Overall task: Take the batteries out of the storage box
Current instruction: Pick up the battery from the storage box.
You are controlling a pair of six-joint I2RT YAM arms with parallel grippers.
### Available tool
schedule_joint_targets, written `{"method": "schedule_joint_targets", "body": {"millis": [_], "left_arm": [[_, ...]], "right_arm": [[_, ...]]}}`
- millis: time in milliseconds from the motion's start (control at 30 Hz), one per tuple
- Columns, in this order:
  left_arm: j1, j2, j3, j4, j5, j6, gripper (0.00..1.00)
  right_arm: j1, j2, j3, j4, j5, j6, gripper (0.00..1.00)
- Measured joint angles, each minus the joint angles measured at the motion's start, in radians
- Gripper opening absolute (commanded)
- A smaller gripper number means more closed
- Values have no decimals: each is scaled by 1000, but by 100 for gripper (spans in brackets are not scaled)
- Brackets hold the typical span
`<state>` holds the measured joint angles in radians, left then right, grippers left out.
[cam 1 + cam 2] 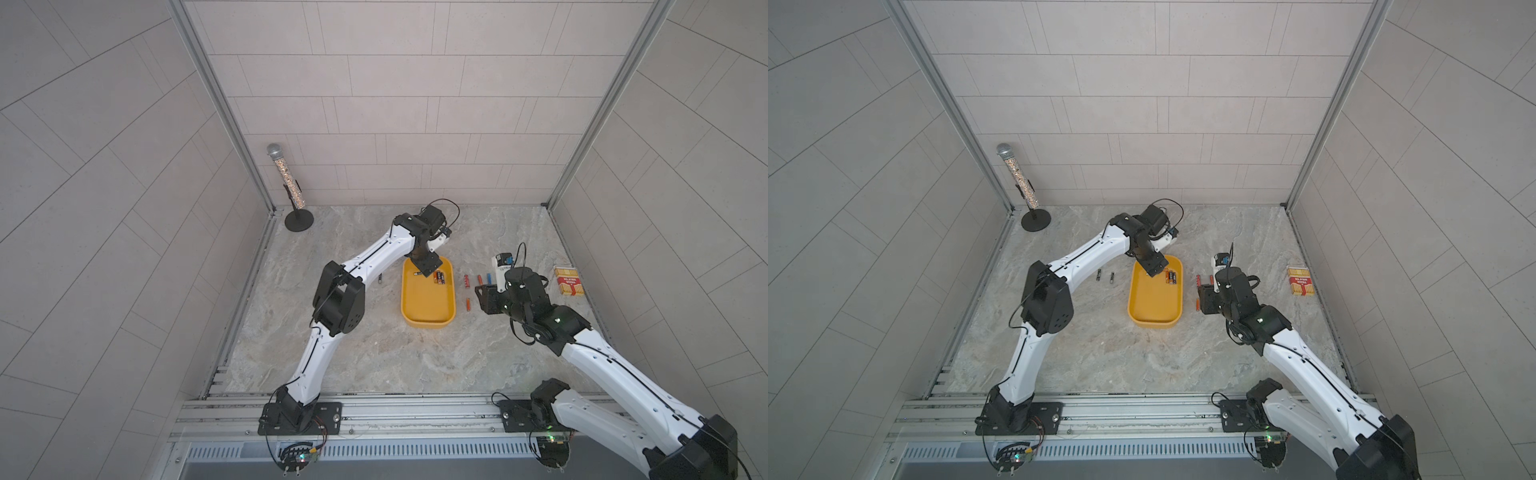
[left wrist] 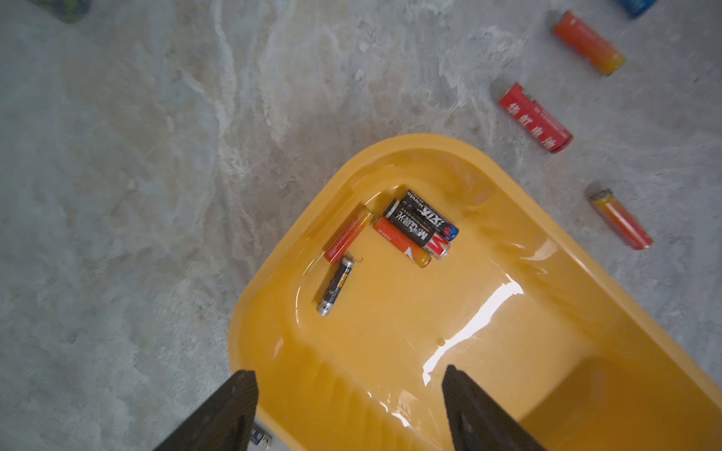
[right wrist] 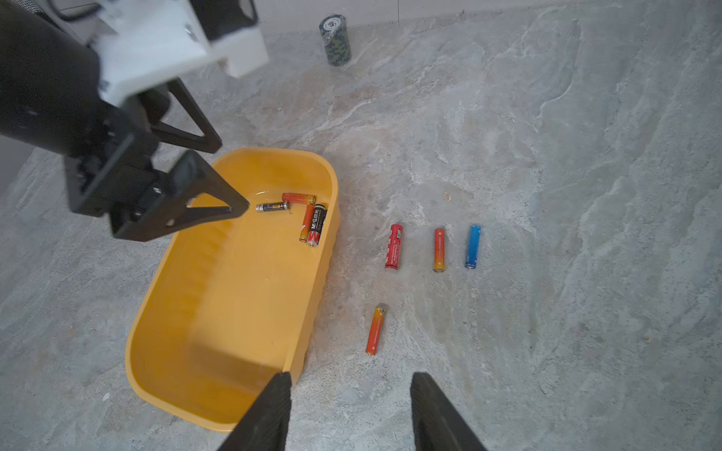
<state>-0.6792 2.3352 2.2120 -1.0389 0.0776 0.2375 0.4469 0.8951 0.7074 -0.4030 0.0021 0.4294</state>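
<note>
The yellow storage box (image 1: pixel 428 309) (image 1: pixel 1154 307) lies mid-table. Several batteries sit at its far end: a cluster of black and orange-red ones (image 2: pixel 416 228) (image 3: pixel 312 224) and a thin black one (image 2: pixel 335 286). More batteries lie on the table right of the box: a red one (image 3: pixel 394 246), an orange one (image 3: pixel 439 250), a blue one (image 3: pixel 472 246) and an orange one nearer me (image 3: pixel 375 331). Two small batteries (image 1: pixel 1099 275) lie left of the box. My left gripper (image 2: pixel 349 375) (image 3: pixel 234 175) hangs open and empty over the box's far left part. My right gripper (image 3: pixel 351 375) (image 1: pixel 484 297) is open and empty above the table, beside the box's near right corner.
A glittery microphone on a black stand (image 1: pixel 291 183) stands at the back left corner. A red-and-yellow striped packet (image 1: pixel 568 281) lies at the right edge. A camouflage-patterned roll (image 3: pixel 335 39) stands by the back wall. Tiled walls close in three sides.
</note>
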Motion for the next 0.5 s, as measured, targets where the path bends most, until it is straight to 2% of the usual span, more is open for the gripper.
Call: {"method": "schedule_joint_targets", "body": {"millis": [133, 333, 400, 500], "left_arm": [[-8, 92, 80, -43, -20, 9, 78], [-8, 123, 95, -58, -61, 26, 73], [-8, 132, 99, -59, -70, 34, 62], [-6, 150, 103, -58, -72, 43, 61]], "right_arm": [[0, -3, -8, 20, -1, -9, 53], [3, -3, -8, 40, -1, -18, 53], [3, -3, -8, 40, 0, -23, 53], [3, -3, -8, 40, 4, -31, 53]]}}
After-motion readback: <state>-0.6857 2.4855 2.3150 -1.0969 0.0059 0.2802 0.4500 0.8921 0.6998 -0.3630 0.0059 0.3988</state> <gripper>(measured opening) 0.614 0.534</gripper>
